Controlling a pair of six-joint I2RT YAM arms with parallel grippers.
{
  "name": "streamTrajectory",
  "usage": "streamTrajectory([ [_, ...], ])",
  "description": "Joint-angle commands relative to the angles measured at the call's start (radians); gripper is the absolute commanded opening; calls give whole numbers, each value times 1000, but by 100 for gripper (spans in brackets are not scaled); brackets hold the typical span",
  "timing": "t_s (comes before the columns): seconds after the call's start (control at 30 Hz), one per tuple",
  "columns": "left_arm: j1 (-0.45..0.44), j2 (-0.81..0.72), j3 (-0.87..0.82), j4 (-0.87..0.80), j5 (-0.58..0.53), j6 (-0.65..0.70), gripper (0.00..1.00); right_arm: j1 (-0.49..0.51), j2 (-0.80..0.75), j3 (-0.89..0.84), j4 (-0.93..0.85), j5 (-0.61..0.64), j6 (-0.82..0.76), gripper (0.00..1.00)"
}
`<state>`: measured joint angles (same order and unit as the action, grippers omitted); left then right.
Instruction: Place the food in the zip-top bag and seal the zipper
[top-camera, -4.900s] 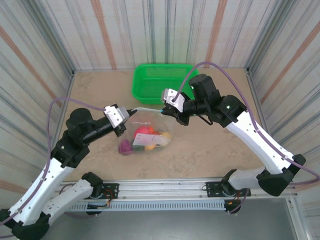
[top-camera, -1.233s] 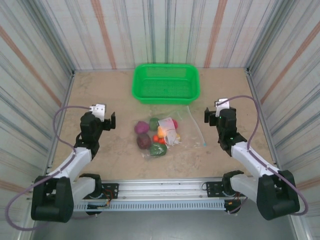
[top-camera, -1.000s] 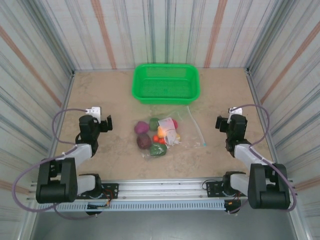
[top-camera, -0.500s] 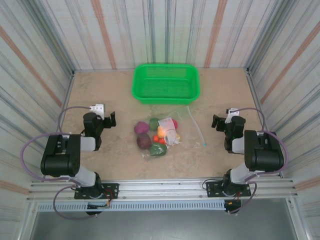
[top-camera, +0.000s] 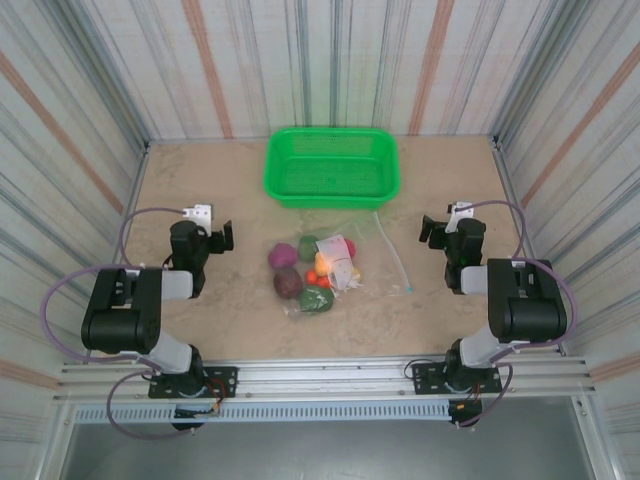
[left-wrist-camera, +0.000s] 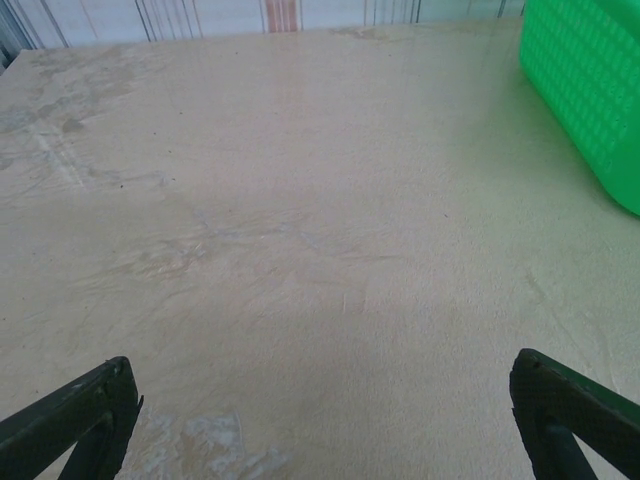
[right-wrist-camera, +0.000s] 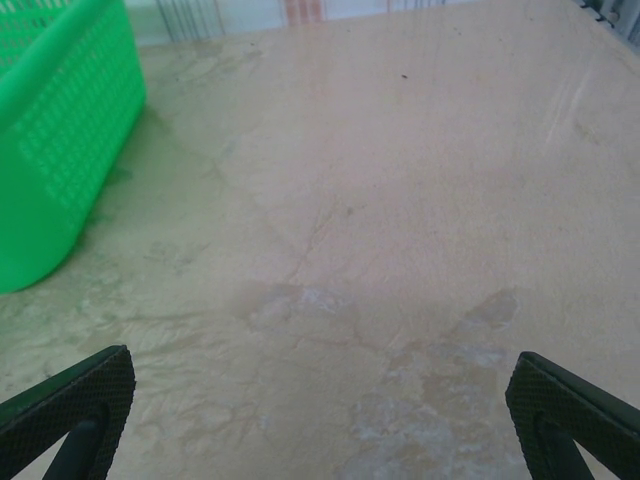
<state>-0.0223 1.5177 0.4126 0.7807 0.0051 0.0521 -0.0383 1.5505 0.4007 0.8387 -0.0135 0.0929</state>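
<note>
The food (top-camera: 312, 272) lies in a tight cluster at the table's middle: purple, dark red, green, yellow, orange and red pieces. The clear zip-top bag (top-camera: 365, 262) with its white label lies flat around them; I cannot tell whether every piece is inside. The zipper (top-camera: 394, 254) runs as a pale strip on the bag's right side, and whether it is sealed is unclear. My left gripper (top-camera: 222, 238) (left-wrist-camera: 320, 368) stands open and empty left of the cluster. My right gripper (top-camera: 428, 230) (right-wrist-camera: 320, 362) stands open and empty to the right of the zipper.
A green mesh basket (top-camera: 332, 166) stands empty at the back centre; its wall shows at the right edge of the left wrist view (left-wrist-camera: 590, 110) and at the left edge of the right wrist view (right-wrist-camera: 50, 150). Striped walls close in the table. Both arms are folded low by the near edge.
Both arms have folded back and down, away from the bag. The bag, held up between both grippers several seconds ago, now lies released on the table and has not moved in the last second.
</note>
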Motion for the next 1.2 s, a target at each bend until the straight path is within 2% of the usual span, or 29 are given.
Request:
streamTrajectory([
  [0.0, -10, -3, 6, -1, -19, 19, 99, 17, -6, -10, 0, 57, -26, 99],
  [0.1, -10, -3, 6, 0, -20, 19, 99, -18, -7, -3, -18, -4, -3, 99],
  [0.2, -11, -4, 7, -2, 30, 40, 99, -11, -7, -2, -17, 10, -8, 99],
  [0.7, -11, -6, 2, 5, 32, 42, 99, -8, -6, 0, -18, 15, -10, 99],
  [0.73, -11, -6, 2, 5, 30, 42, 99, -18, -4, 0, -16, -10, -10, 99],
  [0.8, -11, -5, 2, 5, 31, 42, 99, -60, -13, -18, 11, -240, -52, 99],
  [0.87, -11, -5, 2, 5, 31, 42, 99, -56, -11, -31, 34, -293, -75, 99],
  [1.07, -6, -3, 7, -5, 40, 39, 99, -64, -3, -18, 18, -303, -69, 99],
  [1.1, -1, -1, 11, -8, 45, 36, 99, -67, -1, -16, 15, -283, -54, 99],
  [1.17, 12, 0, 17, -18, 56, 24, 99, -48, 4, -2, -7, -149, -24, 99],
])
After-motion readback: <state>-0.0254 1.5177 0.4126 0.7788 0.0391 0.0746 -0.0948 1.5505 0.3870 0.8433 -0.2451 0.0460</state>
